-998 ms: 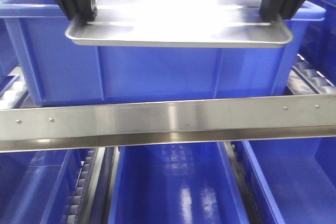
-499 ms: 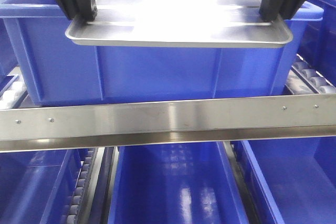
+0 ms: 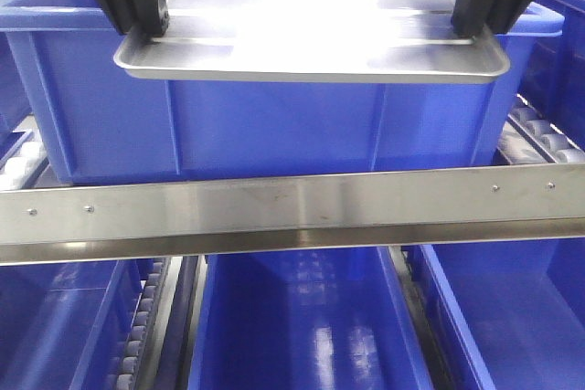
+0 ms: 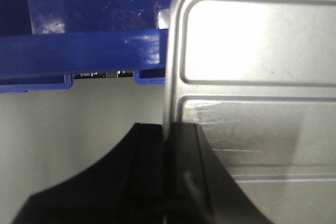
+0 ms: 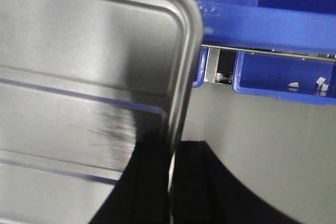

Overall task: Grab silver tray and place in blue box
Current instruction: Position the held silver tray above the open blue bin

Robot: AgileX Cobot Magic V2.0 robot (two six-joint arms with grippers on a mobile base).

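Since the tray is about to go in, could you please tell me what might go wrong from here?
1. The left gripper and right gripper each pinch only the thin rim at one end of the silver tray; it could slip or tilt.
2. The tray seems to straddle the near rim of the blue box, its front part outside; lowered from here, it would likely catch on that rim.

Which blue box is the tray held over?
The upper box behind the steel rail: the tray, clamped by left gripper and right gripper, overhangs its near rim. The other boxes sit below the rail or to either side of this one.
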